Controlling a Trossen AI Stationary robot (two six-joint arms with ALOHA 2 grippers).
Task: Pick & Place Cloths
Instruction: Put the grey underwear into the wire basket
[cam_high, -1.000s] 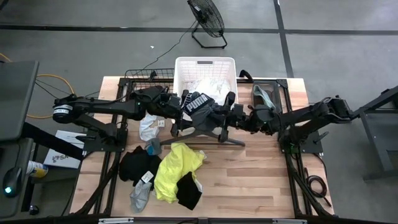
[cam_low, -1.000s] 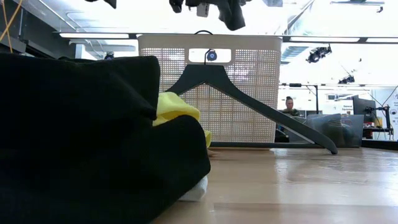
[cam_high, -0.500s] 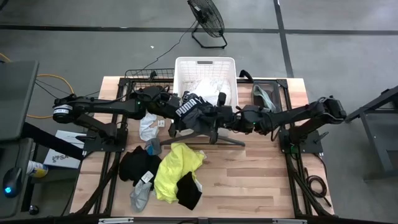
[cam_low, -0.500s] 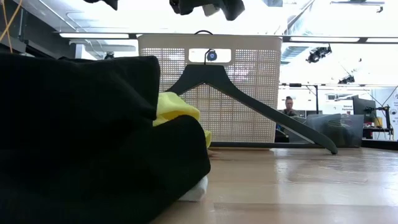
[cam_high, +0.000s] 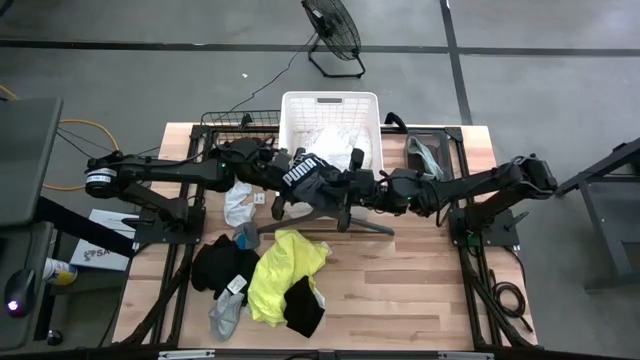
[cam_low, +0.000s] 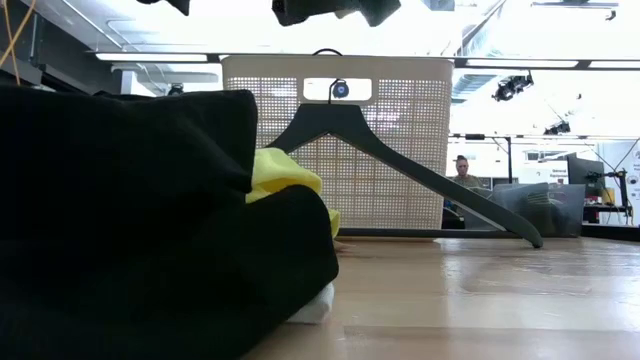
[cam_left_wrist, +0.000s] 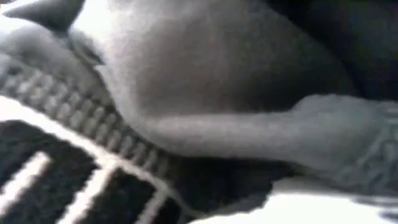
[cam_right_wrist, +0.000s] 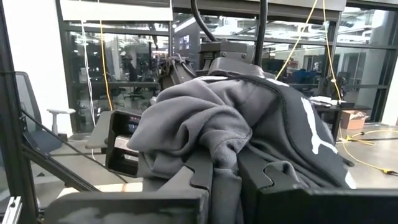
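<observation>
While both arms meet over the middle of the surface, this is how things lie:

Dark top: a black and grey garment with white letters (cam_high: 318, 176) hangs in the air between the two arms, just in front of the basket and above the hanger.

Right hand: the right hand (cam_high: 362, 187) is closed on the dark top. In the right wrist view the grey cloth (cam_right_wrist: 205, 130) is bunched up between its two dark fingers (cam_right_wrist: 186, 180).

Left hand: the left hand (cam_high: 283, 168) is at the left end of the dark top, right against it. Its wrist view is filled with grey cloth and white stripes (cam_left_wrist: 186, 112). Its fingers are closing on the cloth.

Basket: a white basket (cam_high: 292, 110) stands at the far edge of the surface with white cloth (cam_high: 335, 135) inside it.

Hanger: a dark grey hanger (cam_high: 355, 222) lies on the surface under the arms. In the low view it leans in front of the basket (cam_low: 400, 165).

Yellow cloth: a bright yellow garment (cam_high: 280, 270) lies near the front, in the middle.

Black cloths: one black piece (cam_high: 220, 265) lies left of the yellow one, and another (cam_high: 305, 308) lies on its near right corner.

Small cloths: a white one (cam_high: 238, 205) lies left of the hanger, and a grey one (cam_high: 225, 318) lies near the front edge.

Surface: the wooden surface (cam_high: 420, 290) is bare at the front right.
</observation>
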